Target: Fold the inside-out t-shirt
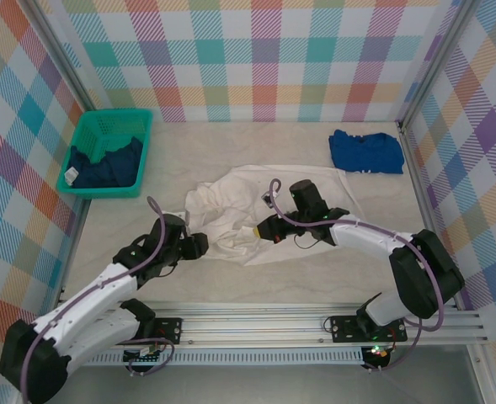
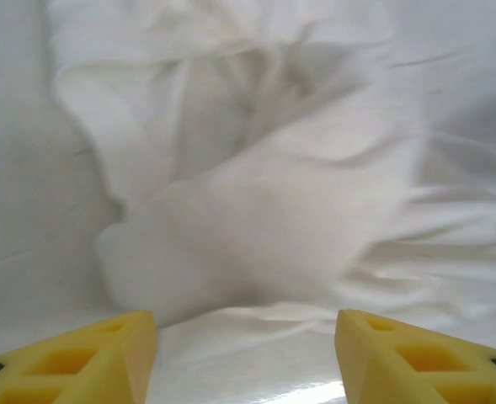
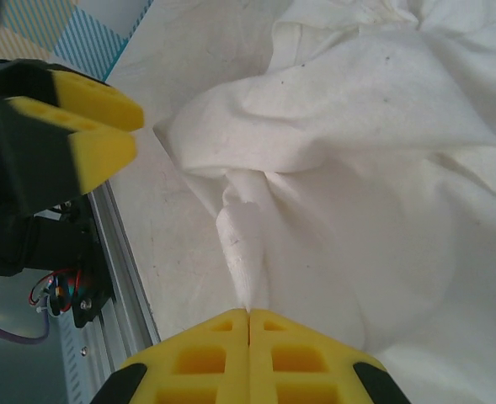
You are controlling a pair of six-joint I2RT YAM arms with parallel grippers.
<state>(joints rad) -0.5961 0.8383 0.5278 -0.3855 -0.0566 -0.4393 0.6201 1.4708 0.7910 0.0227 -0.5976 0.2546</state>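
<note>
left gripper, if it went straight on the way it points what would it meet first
The white t-shirt: a raised bunched fold lies dead ahead of the left gripper, in line between its open fingers. How near is hard to judge.

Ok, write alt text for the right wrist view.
The yellow-tipped right gripper, shut, pinches a twisted fold of the crumpled white cotton t-shirt lying on the beige table. The left gripper hovers at upper left, beside the shirt's edge.
</note>
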